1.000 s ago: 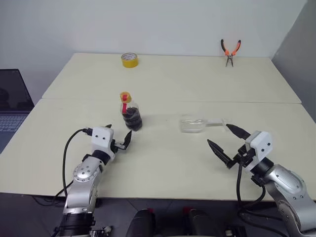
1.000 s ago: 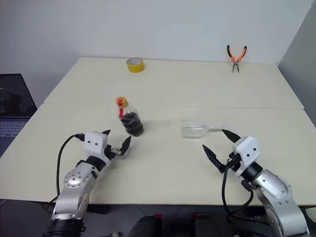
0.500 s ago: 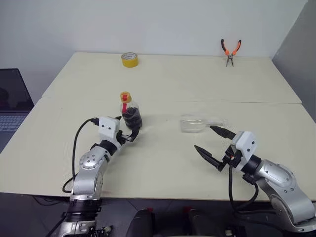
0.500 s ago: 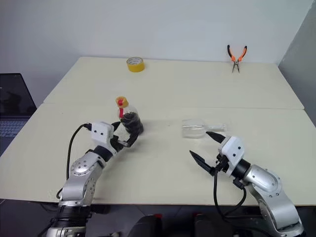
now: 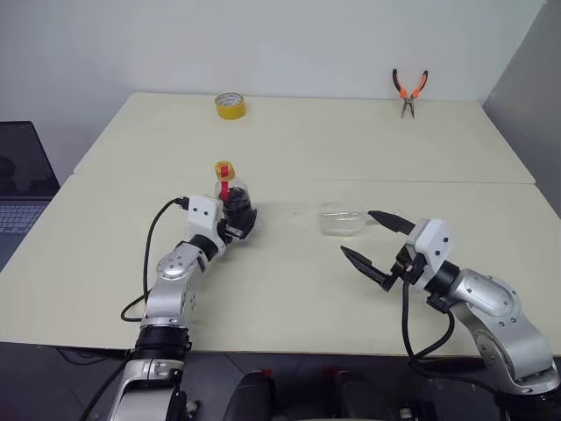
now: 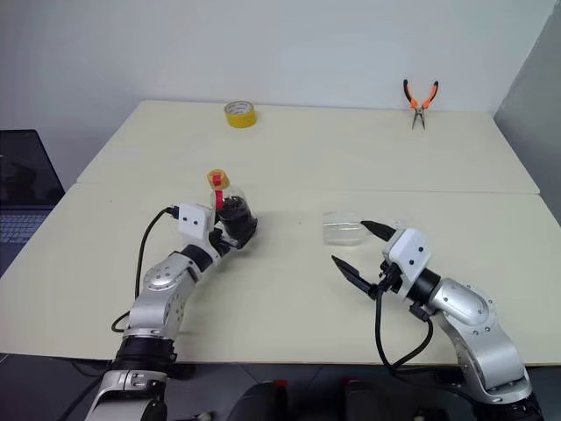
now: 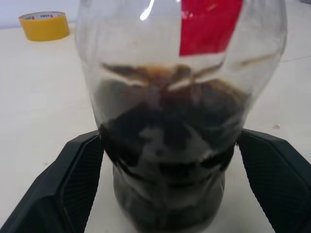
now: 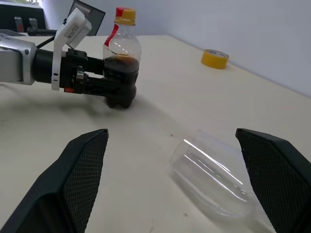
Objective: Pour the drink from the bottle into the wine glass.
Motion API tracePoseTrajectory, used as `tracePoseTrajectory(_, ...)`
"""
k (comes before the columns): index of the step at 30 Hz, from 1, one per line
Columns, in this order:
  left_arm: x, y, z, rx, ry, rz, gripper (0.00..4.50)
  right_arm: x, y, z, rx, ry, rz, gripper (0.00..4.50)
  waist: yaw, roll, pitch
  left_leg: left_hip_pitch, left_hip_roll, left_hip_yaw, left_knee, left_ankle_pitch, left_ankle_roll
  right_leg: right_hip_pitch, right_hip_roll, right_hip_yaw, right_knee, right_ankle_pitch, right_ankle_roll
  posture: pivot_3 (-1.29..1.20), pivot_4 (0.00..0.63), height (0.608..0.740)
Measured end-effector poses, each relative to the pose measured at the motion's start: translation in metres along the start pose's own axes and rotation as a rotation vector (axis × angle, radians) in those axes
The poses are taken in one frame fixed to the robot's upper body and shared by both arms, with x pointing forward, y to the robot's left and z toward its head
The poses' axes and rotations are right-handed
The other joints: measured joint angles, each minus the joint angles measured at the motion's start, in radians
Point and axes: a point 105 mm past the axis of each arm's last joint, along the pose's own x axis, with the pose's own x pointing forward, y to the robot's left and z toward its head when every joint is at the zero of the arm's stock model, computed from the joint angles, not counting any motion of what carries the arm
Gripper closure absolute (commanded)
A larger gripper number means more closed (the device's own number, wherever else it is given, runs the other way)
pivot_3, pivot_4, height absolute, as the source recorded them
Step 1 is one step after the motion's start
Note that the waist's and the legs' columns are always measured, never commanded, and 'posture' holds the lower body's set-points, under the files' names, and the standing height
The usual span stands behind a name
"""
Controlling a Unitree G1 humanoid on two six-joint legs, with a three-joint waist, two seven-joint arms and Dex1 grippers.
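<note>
Two cream tables (image 5: 289, 149) are set edge to edge, and all items are borne on them. The bottle (image 5: 233, 203) is stood upright on the near table, yellow-capped and red-labelled, with the drink (image 7: 167, 145) filling its ribbed lower body as a dark brown liquid. The left gripper (image 5: 242, 223) is placed around that lower body, its two black fingers spread wide with one finger (image 7: 77, 179) on each side of the plastic; whether the pads press the plastic cannot be told. The wine glass (image 5: 344, 219) is laid on its side on the near table, to the right of the bottle and well apart from it, its bowl turned toward the bottle. The right gripper (image 5: 375, 239) is held just beside the glass with its fingers spread wide, nothing between them. A yellow tape roll (image 5: 230, 106) and orange-handled pliers (image 5: 408, 90) are kept at the far edge.
</note>
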Motion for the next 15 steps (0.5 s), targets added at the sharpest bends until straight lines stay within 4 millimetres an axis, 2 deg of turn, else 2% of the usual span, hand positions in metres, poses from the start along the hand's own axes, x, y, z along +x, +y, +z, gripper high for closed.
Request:
tracePoseTrajectory(3, 0.0029, 0.0019, 0.0050, 0.004, -0.019, 0.005, 0.03, 0.0006, -0.0001, 0.0003, 0.001, -0.001, 0.001, 0.00, 0.000, 0.000, 0.000, 0.000, 0.000, 0.000, 0.000, 0.000, 0.000, 0.000, 0.000, 0.000, 0.000, 0.000, 0.000, 0.00, 0.150, 0.740)
tracePoseTrajectory(11, 0.0048, 0.0002, 0.0012, -0.019, -0.013, 0.005, 0.03, 0.0026, 0.0007, -0.0010, 0.010, 0.003, 0.007, 0.00, 0.001, 0.000, 0.000, 0.000, 0.000, 0.000, 0.000, 0.000, 0.000, 0.000, 0.000, 0.000, 0.000, 0.000, 0.000, 0.00, 0.150, 0.740)
tracePoseTrajectory(15, 0.0054, -0.0028, 0.0018, -0.035, -0.021, -0.010, 0.94, 0.0059, -0.0018, 0.0036, -0.003, -0.011, 0.010, 0.00, 0.000, 0.000, 0.000, 0.000, 0.000, 0.000, 0.000, 0.000, 0.000, 0.000, 0.000, 0.000, 0.000, 0.000, 0.000, 0.00, 0.150, 0.740)
